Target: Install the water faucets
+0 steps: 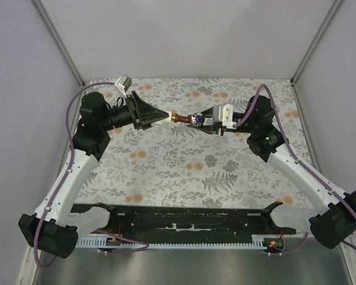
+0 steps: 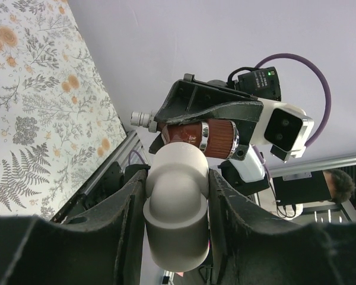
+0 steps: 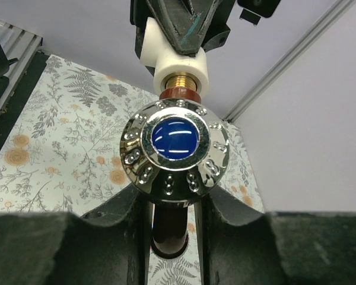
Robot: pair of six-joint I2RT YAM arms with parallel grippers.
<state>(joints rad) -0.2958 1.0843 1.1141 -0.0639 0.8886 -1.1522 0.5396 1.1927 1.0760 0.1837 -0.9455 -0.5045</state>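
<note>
The water faucet (image 3: 175, 148) hangs in the air over the far middle of the tabletop (image 1: 166, 172), touching nothing below it. Its dark red-brown body is clamped between the two fingers of the right tool (image 3: 171, 219), and its chrome knob with a blue cap faces the right wrist camera. A brass threaded end (image 3: 181, 80) at the faucet's far side meets the mouth of a white elbow fitting (image 2: 178, 196), which the left tool (image 1: 160, 116) grips tightly from the opposite side, so both tools point at each other along one line. The tabletop wears a pale cloth printed with grey ferns and orange flowers. A black rail (image 1: 184, 222) runs along its near edge between the arm bases. Plain pale walls (image 1: 184, 35) framed by metal posts (image 1: 59, 41) close in the space, and purple cables (image 1: 68, 136) loop along each arm.
</note>
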